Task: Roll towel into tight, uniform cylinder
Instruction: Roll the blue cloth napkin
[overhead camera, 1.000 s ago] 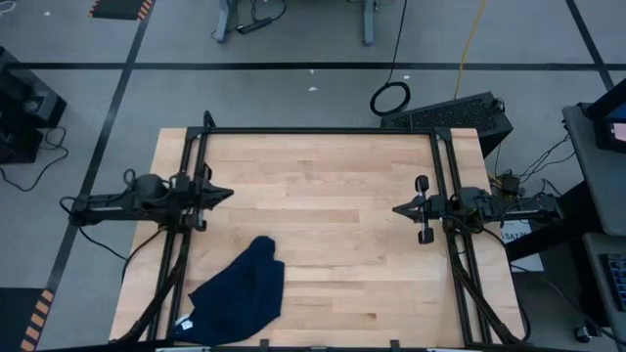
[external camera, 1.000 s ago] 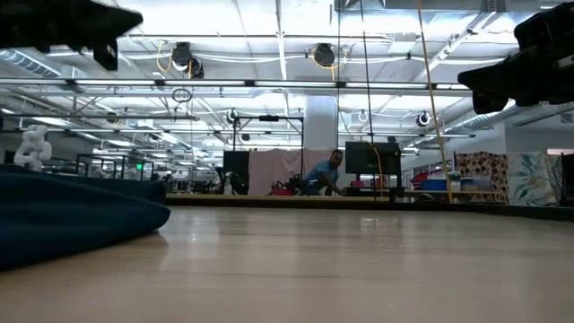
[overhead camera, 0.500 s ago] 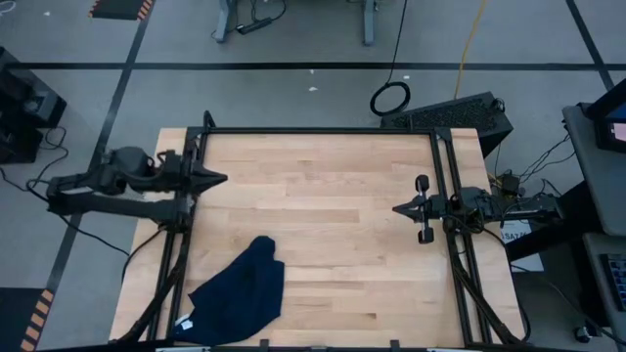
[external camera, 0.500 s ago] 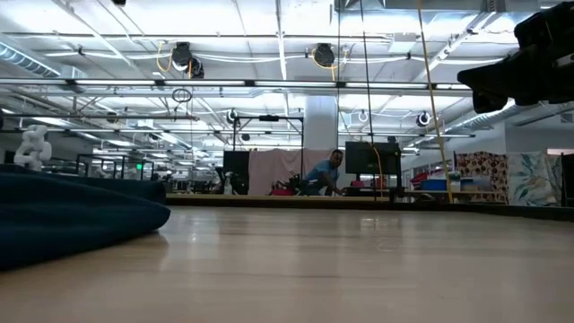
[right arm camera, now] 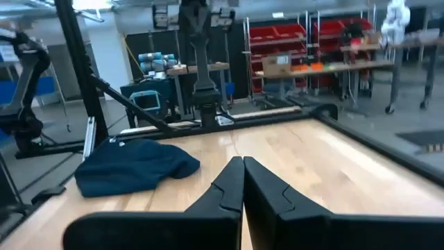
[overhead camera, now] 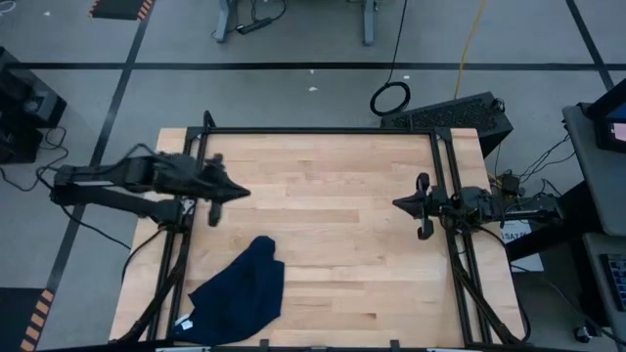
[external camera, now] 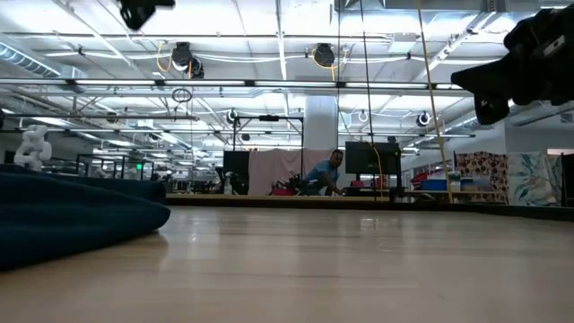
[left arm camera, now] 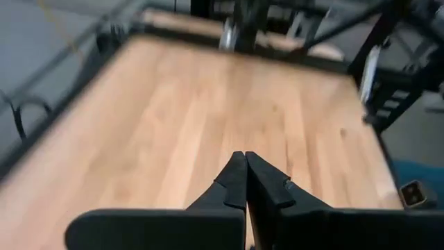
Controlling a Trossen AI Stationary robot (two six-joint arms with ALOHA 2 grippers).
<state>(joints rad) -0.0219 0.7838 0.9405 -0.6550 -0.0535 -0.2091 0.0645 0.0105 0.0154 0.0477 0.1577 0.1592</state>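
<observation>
The dark navy towel (overhead camera: 240, 294) lies crumpled flat on the table near its near left corner, with a small white tag (overhead camera: 186, 322) at its left near edge. It also shows in the low view (external camera: 72, 215) and the right wrist view (right arm camera: 135, 165). My left gripper (overhead camera: 245, 193) is shut and empty above the table's left part, beyond the towel's far end; its fingertips meet in the left wrist view (left arm camera: 241, 158). My right gripper (overhead camera: 396, 204) is shut and empty above the table's right part.
A black metal frame (overhead camera: 323, 131) runs along the table's far edge and down both sides. Bare wood (overhead camera: 342, 244) lies between the two arms. A black box-like case sits beyond the far right corner.
My left gripper first drew back toward the table's left edge and rose, then swung out toward the table's middle and a little toward the near edge, closer to the towel. My right arm has shifted only slightly. The towel has not moved.
</observation>
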